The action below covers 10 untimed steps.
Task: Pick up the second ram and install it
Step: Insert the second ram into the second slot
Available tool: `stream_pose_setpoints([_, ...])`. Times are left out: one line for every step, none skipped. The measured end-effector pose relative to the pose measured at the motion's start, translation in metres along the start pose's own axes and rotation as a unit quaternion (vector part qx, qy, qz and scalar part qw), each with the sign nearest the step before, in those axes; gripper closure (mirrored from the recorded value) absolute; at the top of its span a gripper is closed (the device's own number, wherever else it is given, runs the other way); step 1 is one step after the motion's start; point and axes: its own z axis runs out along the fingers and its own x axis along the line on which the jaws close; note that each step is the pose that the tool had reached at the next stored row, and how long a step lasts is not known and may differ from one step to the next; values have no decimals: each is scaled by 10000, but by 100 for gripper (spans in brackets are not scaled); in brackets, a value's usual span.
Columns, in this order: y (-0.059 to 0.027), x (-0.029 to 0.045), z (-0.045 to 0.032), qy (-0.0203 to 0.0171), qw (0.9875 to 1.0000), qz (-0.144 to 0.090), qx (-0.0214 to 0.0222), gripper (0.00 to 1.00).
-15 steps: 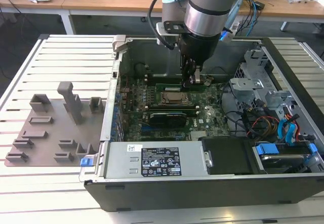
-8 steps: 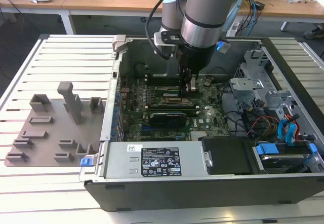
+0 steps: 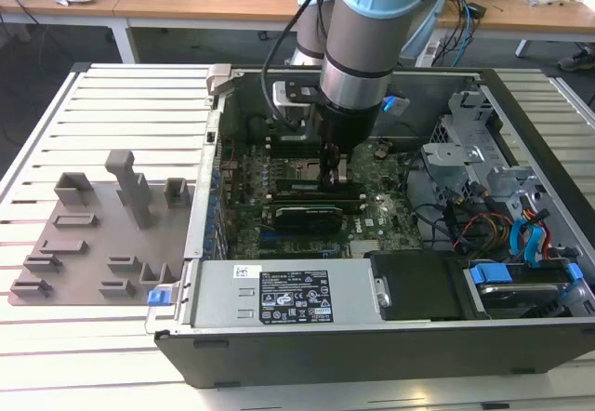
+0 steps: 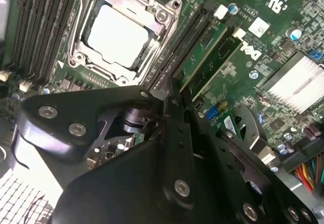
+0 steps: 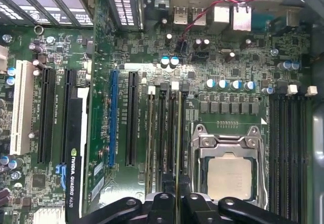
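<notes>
Second ram (image 5: 177, 148) stands edge-up among the DIMM slots (image 5: 163, 133) just beside the CPU socket (image 5: 229, 176), seating unclear. Jaws pinched shut on its top edge. Risk: any tilt under push jams it and stresses the slot.

The exterior view looks steeply down from well back on the whole open computer case (image 3: 279, 355) on the slatted surface (image 3: 121, 104), while both wrist views peer past the gripper (image 5: 177, 203) (image 4: 174, 100), close onto the motherboard (image 5: 152, 46) (image 4: 238, 72), sharing the processor socket (image 5: 230, 176) (image 4: 119, 34) and memory slots (image 5: 167, 133) (image 4: 187, 41).
</notes>
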Motion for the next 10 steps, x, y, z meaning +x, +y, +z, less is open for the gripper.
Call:
stream_pose_setpoints([-1, 8, 3, 0, 10000, -1, 0, 86])
stream_pose_setpoints([-1, 16, 8, -1, 10000, -1, 0, 86])
stream_pose_setpoints([-1, 20, 18, 0, 10000, -1, 0, 86])
stream_pose_setpoints([-2, 21, 23, 0, 10000, -1, 0, 86])
stream_pose_setpoints([-2, 21, 33, 0, 10000, -2, 0, 86])
stream_pose_setpoints([-3, 22, 40, 1, 10000, -2, 0, 86])
stream_pose_setpoints([-3, 22, 44, 0, 10000, -2, 0, 86])
stream_pose_setpoints([-1, 22, 47, 0, 10000, -2, 0, 86])
stream_pose_setpoints([1, 22, 48, 0, 10000, -3, 0, 86])
stream_pose_setpoints([4, 22, 48, 1, 10000, -16, 0, 86])
